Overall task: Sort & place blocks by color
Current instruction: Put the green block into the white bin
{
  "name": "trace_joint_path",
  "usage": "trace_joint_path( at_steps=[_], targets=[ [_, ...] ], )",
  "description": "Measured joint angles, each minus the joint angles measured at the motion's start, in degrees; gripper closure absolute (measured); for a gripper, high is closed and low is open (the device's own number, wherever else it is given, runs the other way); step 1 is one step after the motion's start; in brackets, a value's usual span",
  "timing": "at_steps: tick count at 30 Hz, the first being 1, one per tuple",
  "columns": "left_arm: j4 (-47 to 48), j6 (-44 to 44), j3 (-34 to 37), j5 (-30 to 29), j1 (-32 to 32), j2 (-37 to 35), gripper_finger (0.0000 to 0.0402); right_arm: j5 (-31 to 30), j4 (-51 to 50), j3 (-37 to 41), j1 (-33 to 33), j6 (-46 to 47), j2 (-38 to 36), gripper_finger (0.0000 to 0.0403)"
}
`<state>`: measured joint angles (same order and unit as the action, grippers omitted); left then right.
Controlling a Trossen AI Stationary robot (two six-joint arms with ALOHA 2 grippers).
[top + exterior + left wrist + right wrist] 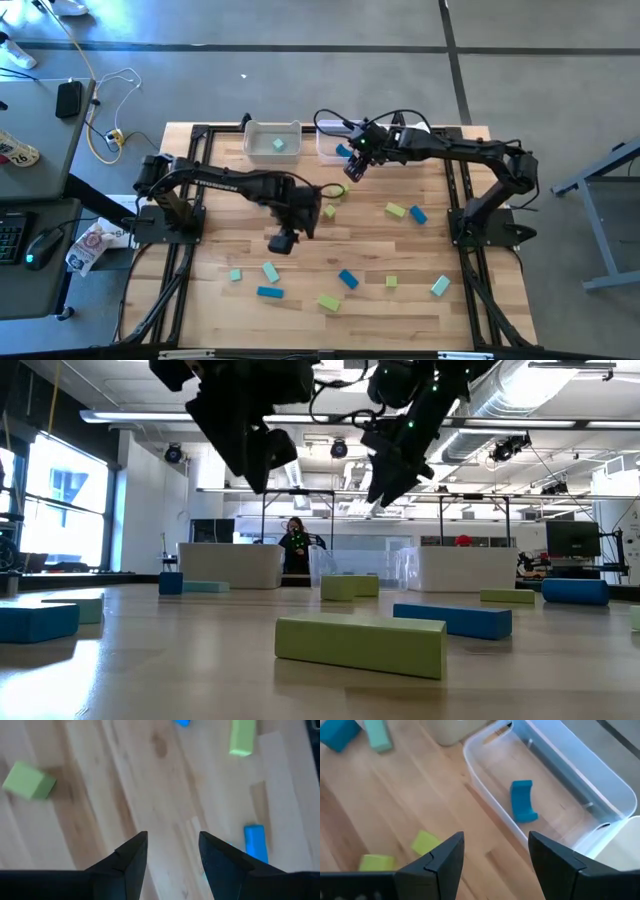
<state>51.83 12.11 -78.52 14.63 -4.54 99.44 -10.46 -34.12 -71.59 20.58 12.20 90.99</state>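
Two empty, parted sets of fingers: right gripper (pixel 352 170) over middle bin (pixel 330 150), left gripper (pixel 283 243) mid-table

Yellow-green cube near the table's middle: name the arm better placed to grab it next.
Left. The left claw hangs open over bare wood close to the yellow-green cube. The right claw is open too, but sits farther back beside the bin with the blue block.
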Motion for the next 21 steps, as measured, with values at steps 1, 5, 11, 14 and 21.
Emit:
trace_joint_path(
  at_steps=[1,5,11,14,21],
  targets=[
    [-0.7,0.0,0.0,0.0,0.4,0.0,0.0234,-0.3,0.0,0.0,-0.4,0.3,-0.5,0.0196],
    [-3.8,0.0,0.0,-0.1,1.3,0.0,0.0217,-2.1,-0.4,0.0,-1.8,0.8,-2.5,0.0196],
    [-11.7,-8.1,0.0,-7.6,1.2,0.0,0.0182,-5.7,-0.9,0.0,-2.4,0.9,-6.8,0.0196],
    [-15.6,-12.3,0.0,-13.9,0.6,0.0,0.0169,-6.3,-0.8,0.0,-2.2,0.9,-9.1,0.0196],
    [-19.4,-17.7,0.0,-15.7,-1.5,1.1,0.0165,-9.0,-0.9,0.0,-1.8,0.2,-13.0,0.0196]
  ],
)
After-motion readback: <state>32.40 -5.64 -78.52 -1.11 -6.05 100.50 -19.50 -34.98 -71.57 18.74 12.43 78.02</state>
